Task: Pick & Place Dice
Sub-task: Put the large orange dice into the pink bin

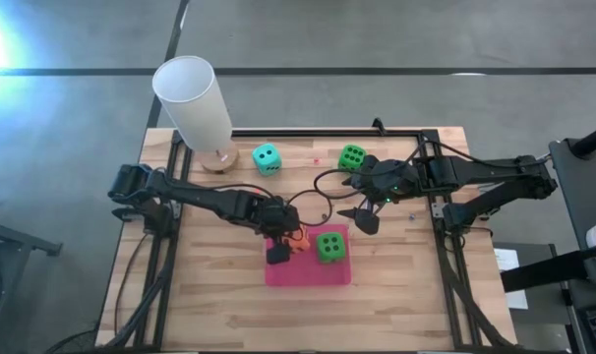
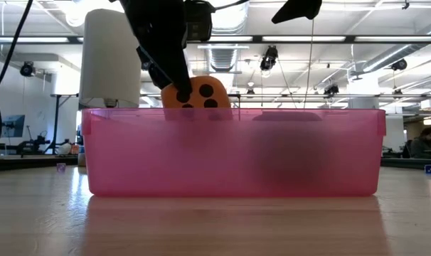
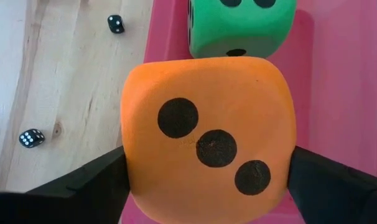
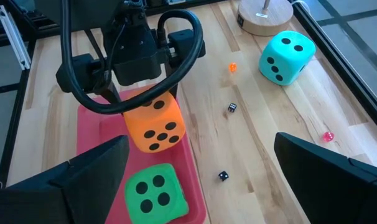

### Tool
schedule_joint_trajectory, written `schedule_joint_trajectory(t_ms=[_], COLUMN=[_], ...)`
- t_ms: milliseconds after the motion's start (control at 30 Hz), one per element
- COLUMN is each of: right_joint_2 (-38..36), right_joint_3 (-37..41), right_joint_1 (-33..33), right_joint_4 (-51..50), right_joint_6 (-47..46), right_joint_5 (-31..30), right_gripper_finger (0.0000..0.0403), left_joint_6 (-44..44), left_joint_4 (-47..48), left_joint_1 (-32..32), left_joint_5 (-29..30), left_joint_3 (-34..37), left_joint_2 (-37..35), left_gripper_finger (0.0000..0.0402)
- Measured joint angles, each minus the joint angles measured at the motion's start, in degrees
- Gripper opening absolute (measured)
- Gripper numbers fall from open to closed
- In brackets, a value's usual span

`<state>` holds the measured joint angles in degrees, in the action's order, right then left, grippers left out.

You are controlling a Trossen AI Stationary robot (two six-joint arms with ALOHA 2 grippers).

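The left gripper (image 4: 152, 115) is clamped on the soft orange foam die (image 4: 153, 122), its fingers (image 3: 92, 180) pressed against two opposite sides, holding it over the shallow translucent pink plastic tray (image 1: 278, 273). One face shows three dark pips in a diagonal, another five. A green foam die (image 1: 329, 246) sits in the tray at the orange one's 3 o'clock in the overhead view. The right gripper (image 1: 361, 217), jaws apart and empty, hangs near the tray's 1 o'clock corner. A teal die (image 1: 267, 158) and another green die (image 1: 352, 156) rest on the wooden table (image 1: 396, 285) toward 12 o'clock.
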<state>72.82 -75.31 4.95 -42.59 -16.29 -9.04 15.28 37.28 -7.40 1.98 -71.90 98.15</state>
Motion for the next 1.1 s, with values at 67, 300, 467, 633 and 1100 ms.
schedule_joint_trajectory(t_ms=[67, 300, 467, 633, 1100], right_joint_2=[0.0, 0.0, 0.0, 0.0, 0.0], right_joint_3=[0.0, 0.0, 0.0, 0.0, 0.0], right_joint_1=[0.0, 0.0, 0.0, 0.0, 0.0], right_joint_4=[0.0, 0.0, 0.0, 0.0, 0.0], right_joint_6=[0.0, 0.0, 0.0, 0.0, 0.0], right_joint_5=[0.0, 0.0, 0.0, 0.0, 0.0], right_gripper_finger=[0.04, 0.04, 0.04, 0.04, 0.04], left_joint_6=[0.7, 1.0, 1.0, 1.0, 1.0], left_joint_4=[0.0, -0.3, -0.3, -0.3, -0.3], left_joint_1=[0.0, 0.0, 0.0, 0.0, 0.0], left_joint_5=[0.0, 0.0, 0.0, 0.0, 0.0], left_joint_3=[0.2, 0.3, 0.3, 0.3, 0.3], left_joint_2=[0.0, 0.0, 0.0, 0.0, 0.0], left_gripper_finger=[0.0392, 0.037, 0.0371, 0.0362, 0.0391])
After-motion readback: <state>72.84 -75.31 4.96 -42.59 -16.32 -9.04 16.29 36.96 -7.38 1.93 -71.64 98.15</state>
